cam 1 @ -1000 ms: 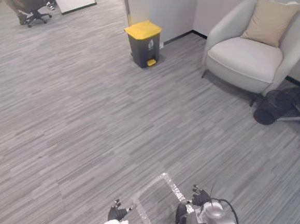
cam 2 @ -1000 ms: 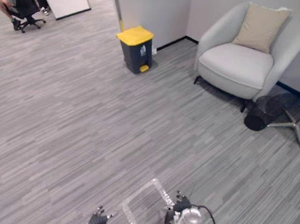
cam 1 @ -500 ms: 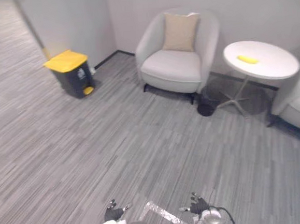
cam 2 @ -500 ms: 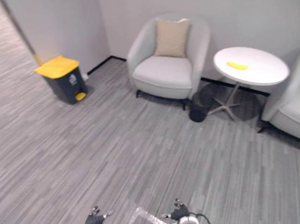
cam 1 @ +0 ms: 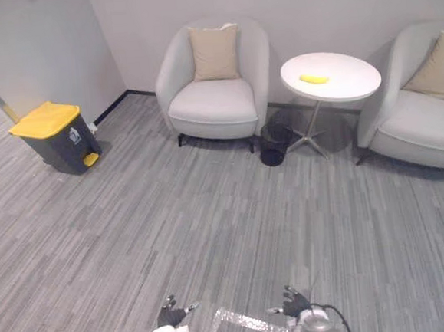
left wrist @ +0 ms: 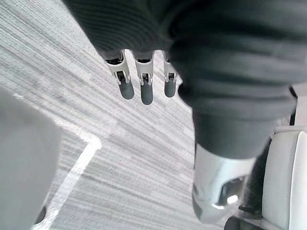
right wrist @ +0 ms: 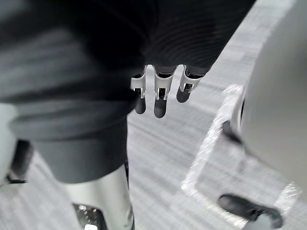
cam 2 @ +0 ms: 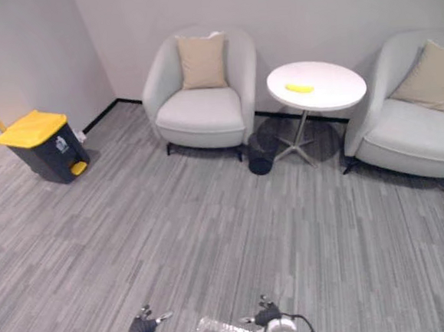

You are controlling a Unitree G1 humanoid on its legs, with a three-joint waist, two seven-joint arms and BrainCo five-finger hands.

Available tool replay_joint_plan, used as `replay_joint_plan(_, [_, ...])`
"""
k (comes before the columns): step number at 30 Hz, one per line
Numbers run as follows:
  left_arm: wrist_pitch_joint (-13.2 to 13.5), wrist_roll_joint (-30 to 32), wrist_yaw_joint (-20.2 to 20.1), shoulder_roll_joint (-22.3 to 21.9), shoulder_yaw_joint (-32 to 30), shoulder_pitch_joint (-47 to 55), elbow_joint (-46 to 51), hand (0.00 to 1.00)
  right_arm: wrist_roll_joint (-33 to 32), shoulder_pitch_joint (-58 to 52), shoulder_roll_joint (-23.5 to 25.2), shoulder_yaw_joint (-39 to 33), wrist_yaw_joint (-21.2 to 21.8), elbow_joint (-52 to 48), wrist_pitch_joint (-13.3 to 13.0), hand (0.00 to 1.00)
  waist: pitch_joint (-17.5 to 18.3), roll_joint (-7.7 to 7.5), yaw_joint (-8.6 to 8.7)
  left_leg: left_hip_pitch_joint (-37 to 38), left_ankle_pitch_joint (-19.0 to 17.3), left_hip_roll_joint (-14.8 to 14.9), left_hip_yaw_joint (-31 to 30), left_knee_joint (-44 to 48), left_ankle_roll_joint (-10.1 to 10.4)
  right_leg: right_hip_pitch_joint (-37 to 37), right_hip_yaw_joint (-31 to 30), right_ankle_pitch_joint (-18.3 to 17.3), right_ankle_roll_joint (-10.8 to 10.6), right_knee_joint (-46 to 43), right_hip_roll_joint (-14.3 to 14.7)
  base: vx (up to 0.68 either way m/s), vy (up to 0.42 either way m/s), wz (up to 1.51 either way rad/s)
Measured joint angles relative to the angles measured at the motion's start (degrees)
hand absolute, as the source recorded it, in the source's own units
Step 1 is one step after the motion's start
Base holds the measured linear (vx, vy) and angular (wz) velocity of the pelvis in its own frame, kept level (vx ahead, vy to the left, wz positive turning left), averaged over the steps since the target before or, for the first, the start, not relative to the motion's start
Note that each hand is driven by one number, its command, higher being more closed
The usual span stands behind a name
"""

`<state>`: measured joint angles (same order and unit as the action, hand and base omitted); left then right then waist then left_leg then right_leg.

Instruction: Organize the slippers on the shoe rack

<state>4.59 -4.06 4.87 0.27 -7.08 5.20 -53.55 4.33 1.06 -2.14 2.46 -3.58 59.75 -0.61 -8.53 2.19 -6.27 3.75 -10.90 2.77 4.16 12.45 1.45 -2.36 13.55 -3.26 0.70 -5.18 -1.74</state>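
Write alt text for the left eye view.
A round white table bearing a small yellow object stands between a pale armchair and a second armchair, each with a beige cushion, on grey carpet. A yellow-lidded bin stands left; the left robot hand and right robot hand hang open, empty, at the bottom edge.

Matt ribbed carpet, cloth-covered armchair — smooth white tabletop (the bin looks plastic).
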Motion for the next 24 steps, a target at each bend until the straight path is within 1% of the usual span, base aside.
replay_joint_plan(2, [0.1,0.0,0.0,0.0,0.1,-0.3,0.1,0.00,-0.2,0.1,-0.4,-0.1,-0.2,-0.1,-0.1,0.00,-1.0,0.06,-0.01,-0.8,-0.5,0.6,-0.1,2.1,0.5,-1.1,-0.6,0.8,-0.2,1.7,0.8,-0.03,-0.055,-0.15])
replay_joint_plan(3, [0.1,-0.1,0.0,0.0,0.0,-0.8,0.2,0.00,-0.4,0.1,-0.4,-0.2,-0.5,-0.2,-0.1,0.00,-2.1,-0.05,-0.03,-1.0,-0.8,1.1,-0.1,4.3,0.8,-2.1,-1.1,1.2,0.4,2.7,1.4,-0.06,-0.046,-0.27])
replay_joint_plan(5, [0.1,-0.1,0.0,-0.1,-1.3,-1.4,0.3,0.00,-0.5,0.1,-0.2,-1.5,-1.1,-0.4,-0.1,0.00,-3.1,-0.37,-0.29,-2.7,-1.1,1.4,-0.4,10.8,0.8,-2.5,-4.6,1.3,0.6,2.8,2.2,-0.13,-0.030,-0.44])
replay_joint_plan(6, [0.1,-0.1,0.0,-0.1,-1.7,-1.4,0.4,0.00,-0.6,0.1,-0.2,-1.7,-1.2,-0.4,-0.1,0.00,-3.2,-0.37,-0.37,-3.0,-1.1,1.3,-0.8,11.6,0.7,-2.5,-5.3,1.3,0.6,2.6,2.3,-0.09,0.002,-0.59])
replay_joint_plan(7, [0.1,-0.1,0.0,-0.4,-2.7,-1.3,0.7,0.00,-0.9,0.3,-0.1,-1.7,-1.2,-0.5,-0.1,0.00,-3.4,-0.66,-0.71,-3.9,-1.5,0.5,-3.6,13.0,0.2,-2.3,-7.7,1.3,0.6,2.1,2.5,-0.03,0.022,-0.62])
replay_joint_plan(8, [0.1,-0.2,0.1,-0.8,-3.1,-1.1,1.1,0.00,-1.1,0.3,-0.3,-1.8,-1.4,-0.5,-0.1,0.00,-3.4,-0.38,-1.01,-3.8,-2.3,-0.4,-6.5,12.6,-0.4,-1.7,-9.2,1.3,0.6,1.8,2.6,-0.05,0.047,-0.87])
replay_joint_plan(9, [0.0,-0.2,0.2,-1.2,-3.1,-1.1,1.5,0.00,-1.7,0.2,-0.4,-1.8,-1.6,-0.8,-0.1,0.00,-3.3,0.32,-1.33,-3.8,-3.7,-1.1,-9.5,11.1,0.0,-0.6,-10.8,1.3,0.6,1.2,3.0,-0.06,0.049,-0.87])
replay_joint_plan(10, [-0.1,-0.2,0.2,-2.0,-3.1,-0.9,2.0,0.00,-2.1,-0.1,-0.7,-1.8,-1.6,-1.7,-0.1,0.00,-2.9,1.75,-1.35,-3.6,-5.5,-1.0,-11.8,7.6,0.5,0.8,-11.8,1.3,0.5,1.0,4.5,-0.11,0.055,-1.08])
replay_joint_plan(11, [-0.2,-0.5,0.2,-3.1,-3.5,-0.8,2.5,0.00,-2.1,-0.6,-0.8,-1.7,-1.7,-3.0,-0.1,0.00,-2.7,3.66,-2.27,-3.5,-4.7,-0.1,-11.4,6.4,0.6,1.9,-12.6,1.3,0.4,-0.8,5.7,-0.05,0.027,-0.93])
replay_joint_plan(12, [-0.2,-0.6,0.3,-3.1,-3.7,-0.5,2.2,0.00,-2.1,-0.9,-0.3,-1.6,-1.5,-4.3,-0.1,0.00,-2.6,2.60,-2.36,-3.3,-4.5,-0.6,-10.9,5.7,0.4,3.2,-12.4,-0.1,0.5,-5.3,5.3,0.02,0.030,-0.68])
replay_joint_plan(13, [-0.2,-0.6,0.2,-2.1,-3.7,-0.9,2.0,0.00,-2.2,-1.4,0.0,-1.7,-1.5,-4.4,-0.1,0.00,-2.8,2.05,-2.20,-2.5,-4.0,-1.6,-10.6,5.4,0.2,1.5,-13.1,-0.9,0.9,-3.8,4.8,0.09,0.038,-0.37])
replay_joint_plan(14, [-0.3,-0.7,0.2,-2.7,-3.8,-0.8,2.3,0.00,-2.2,-1.7,-0.1,-1.7,-1.6,-4.1,0.0,0.00,-2.7,2.28,-2.15,-0.7,-3.6,-1.3,-10.2,4.4,-0.4,-0.5,-14.0,-0.4,0.5,-2.2,4.9,0.09,0.048,-0.20])
replay_joint_plan(16, [-0.2,-0.9,0.3,-3.2,-4.8,-0.2,2.5,0.00,-2.2,-2.3,-0.1,-1.7,-1.6,-4.6,0.0,0.00,-2.3,2.18,-2.19,0.4,-3.3,-1.2,-9.3,3.3,-0.2,-0.8,-14.6,-0.6,0.4,-2.3,4.8,0.09,0.053,-0.20])
replay_joint_plan(20, [-0.3,-1.1,0.5,-3.6,-4.8,0.6,2.9,0.00,-2.2,-3.5,0.5,-1.6,-1.6,-4.7,-0.1,0.00,-0.3,1.17,-2.00,2.8,-2.2,-1.1,-7.6,-1.0,-0.3,-0.5,-16.0,-0.9,0.5,-2.4,4.7,0.13,0.044,-0.23])
replay_joint_plan(21, [-0.3,-1.1,0.4,-3.5,-4.8,0.6,2.9,0.00,-2.2,-4.1,1.1,-1.6,-1.6,-4.7,-0.1,0.00,0.4,0.60,-1.89,3.6,-1.8,-1.2,-7.5,-2.3,-0.3,-0.6,-16.1,-1.2,0.6,-2.3,4.7,0.14,0.030,-0.03])
replay_joint_plan(23, [-0.3,-1.0,0.4,-3.4,-4.8,0.6,2.9,0.00,-2.2,-4.7,1.2,-1.7,-1.6,-4.7,-0.1,0.00,1.5,-0.07,-1.86,4.5,-1.7,-1.1,-7.7,-2.7,-0.2,-0.9,-15.9,-1.6,0.6,-2.3,4.7,0.18,0.036,0.02])
replay_joint_plan(24, [-0.3,-1.0,0.3,-3.4,-4.8,0.7,2.9,0.00,-2.2,-5.1,1.6,-1.9,-1.6,-4.6,-0.1,0.00,2.3,-0.24,-1.83,4.5,-1.7,-1.7,-8.0,-1.9,-0.2,-1.7,-15.8,-1.6,0.6,-1.4,4.5,0.16,0.043,0.05])
